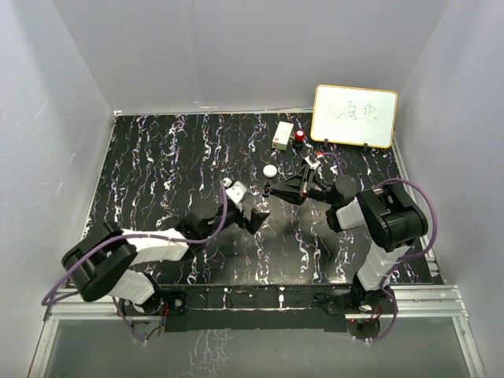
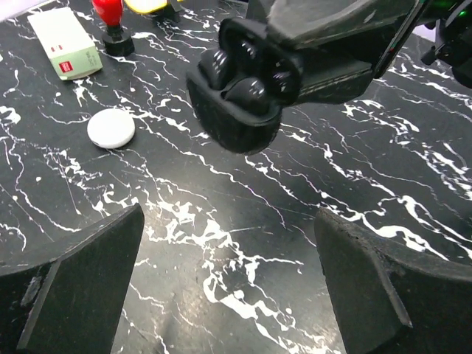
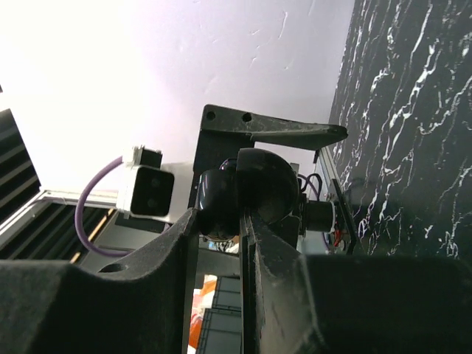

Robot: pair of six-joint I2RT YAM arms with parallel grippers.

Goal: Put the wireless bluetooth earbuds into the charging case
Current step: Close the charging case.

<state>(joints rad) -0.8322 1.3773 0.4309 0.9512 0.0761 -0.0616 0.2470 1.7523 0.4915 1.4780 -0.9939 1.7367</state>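
- We see the wireless bluetooth earbuds (image 2: pixel 249 91) as dark rounded shapes lying in the wells of the open charging case (image 2: pixel 236 125). We cannot tell how fully they are seated.
- The case is black and rounded, with its lid hinged back. It is tilted so that its open face looks toward the left wrist camera, and it appears to hang clear of the counter (image 2: pixel 243 199).
- The right gripper (image 3: pixel 221 214) has its fingers clenched on the case. In its own wrist view the round black body is pinched between the two pads.
- The left gripper (image 2: pixel 228 214) is released. Its fingers are spread wide with nothing between them, and it points at the case from just beside it, not touching.
- From above, both arms meet near the middle of the black marbled counter, tip facing tip.
- A white round puck (image 2: pixel 110 127) lies flat on the counter, near the case on its far side.
- Farther back are a white box with a red label (image 2: pixel 66 42) and, beside it, a red-topped object on a black base (image 2: pixel 112 22).
- A yellow-framed whiteboard (image 1: pixel 354 116) stands at the far right corner, with writing we cannot read.
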